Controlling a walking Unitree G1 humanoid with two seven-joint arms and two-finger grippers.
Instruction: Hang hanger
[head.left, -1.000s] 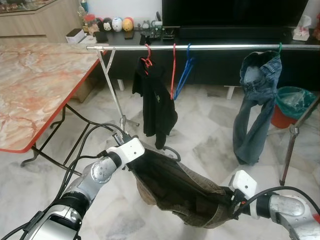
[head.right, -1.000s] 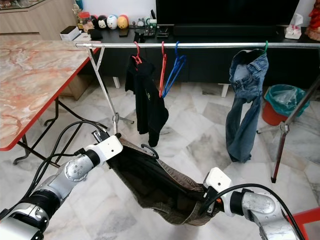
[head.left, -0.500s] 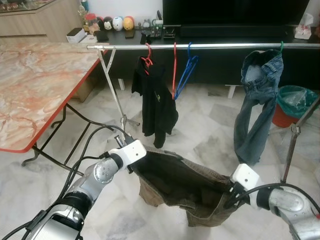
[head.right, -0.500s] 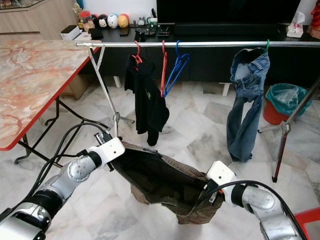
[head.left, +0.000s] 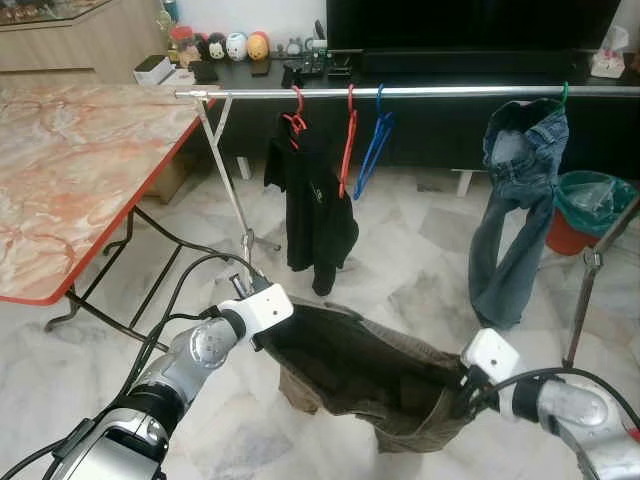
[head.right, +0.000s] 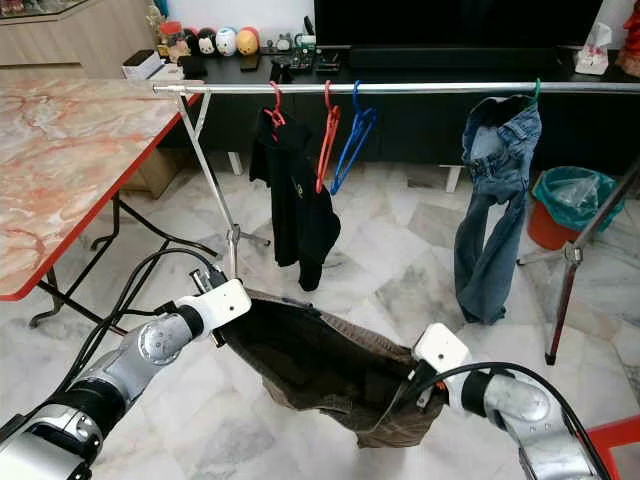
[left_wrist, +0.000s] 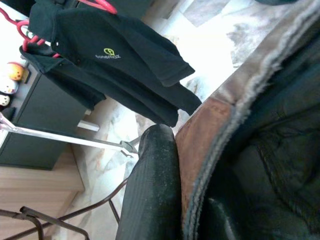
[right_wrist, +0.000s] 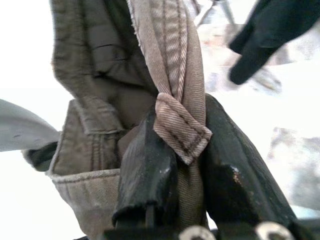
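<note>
Hanger work first: you have a brown garment (head.left: 365, 375) stretched between both pincers, low in front of you at about 6 o'clock, and a dark curved hanger hook (head.left: 338, 309) seems to poke up at its far edge, left of the middle, though it is small and hard to be sure of. A second ago the cloth sagged in a deep hammock; now it still sags much the same, with one leg dangling underneath. My read is that you have spread it out and steadied it, which sets up the lift, but the hanging itself is not yet done.

Your left pincer (head.left: 262, 322) is clamped on the waistband edge; the left wrist view shows one ribbed black finger (left_wrist: 150, 185) pressed against the frayed brown hem. Your right pincer (right_wrist: 180, 165) is closed tight on a folded belt loop or strap of ribbed twill, pinched between both fingers.

The rail (head.left: 450, 92), a thin shiny metal tube, runs across at 12 o'clock, well apart from the garment. On it hang a black shirt (head.left: 310, 205) on a red hanger, an empty red hanger (head.left: 347, 150), an empty blue hanger (head.left: 375, 145) and limp blue jeans (head.left: 515, 210). The gap between the blue hanger and the jeans looks like the likeliest slot. A marble-patterned desk (head.left: 70, 170) with a red edge sits at 10 o'clock, and the floor is glossy marble tile.
</note>
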